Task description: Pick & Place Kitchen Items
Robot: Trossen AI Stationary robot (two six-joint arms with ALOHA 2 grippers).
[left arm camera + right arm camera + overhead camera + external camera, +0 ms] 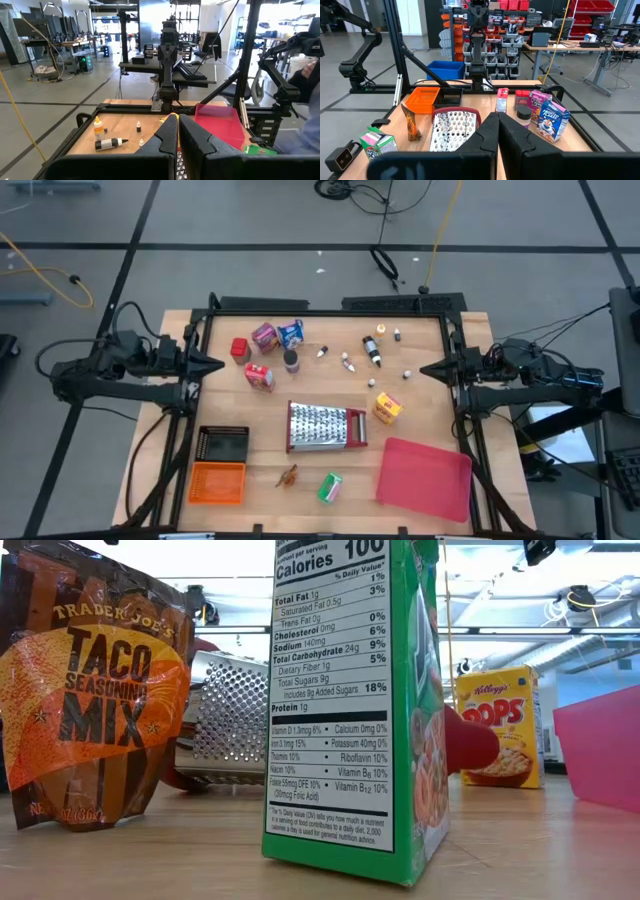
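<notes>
The kitchen items lie scattered on the wooden table [160,420]. A red box [239,348], a pink-purple box [264,335], a blue box [291,332] and a dark jar [291,361] stand at the far left. Tiny bottles [372,350] lie at far centre. A yellow box [387,408] stands mid-right. A green box [330,487] and an orange packet [289,475] stand upright near the front edge. My left gripper [215,365] hangs shut at the left edge, level, above the table. My right gripper [428,368] mirrors it at the right edge, shut. Neither touches anything.
A steel grater [326,427] lies at the table's centre. A flat red tray [425,472] sits at the near right. An orange basket [218,482] and a black one [223,443] sit at the near left. A black frame [330,304] borders the table.
</notes>
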